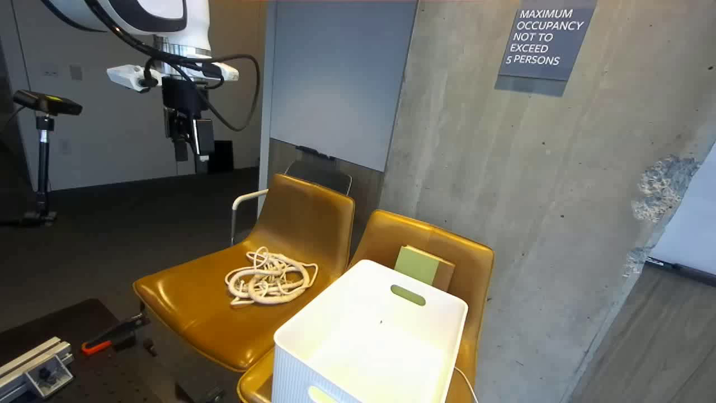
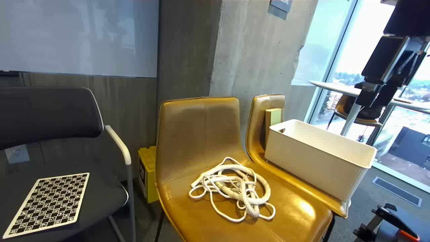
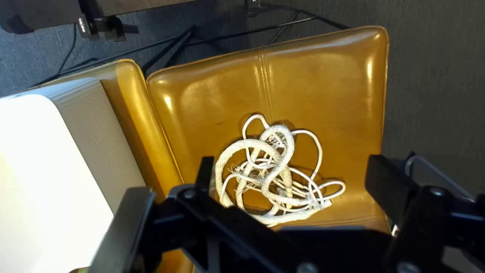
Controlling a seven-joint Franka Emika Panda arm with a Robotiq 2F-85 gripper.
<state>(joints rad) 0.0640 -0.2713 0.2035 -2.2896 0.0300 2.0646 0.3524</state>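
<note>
I had the tool (image 3: pixel 290 173) up high, pointing downward in both exterior views, its two black fingers (image 3: pixel 204 174) spread wide apart, and down below it, what a tangle: a pale rope (image 3: pixel 276 171), thick braided loops and thin cord all heaped together! The heap lay on the seat of a glossy mustard-brown chair (image 3: pixel 322 94), well apart from the fingers, though my wrist view framed it right between them. Beside the rope and lower than the tool, on the left of that same view, stood a white bin (image 3: pixel 94 140) (ribbed along its outer wall, I noticed). It rested on a second chair (image 1: pixel 470 268) of the same colour, just beside the rope's. Behind the bin, up against that chair's back, a green-and-tan block (image 1: pixel 417 265) showed in both exterior views. And there, well off from the tool in an exterior view, a black-and-white checkered board (image 2: pixel 48 205) lay on a dark chair (image 2: pixel 50 114)!
</note>
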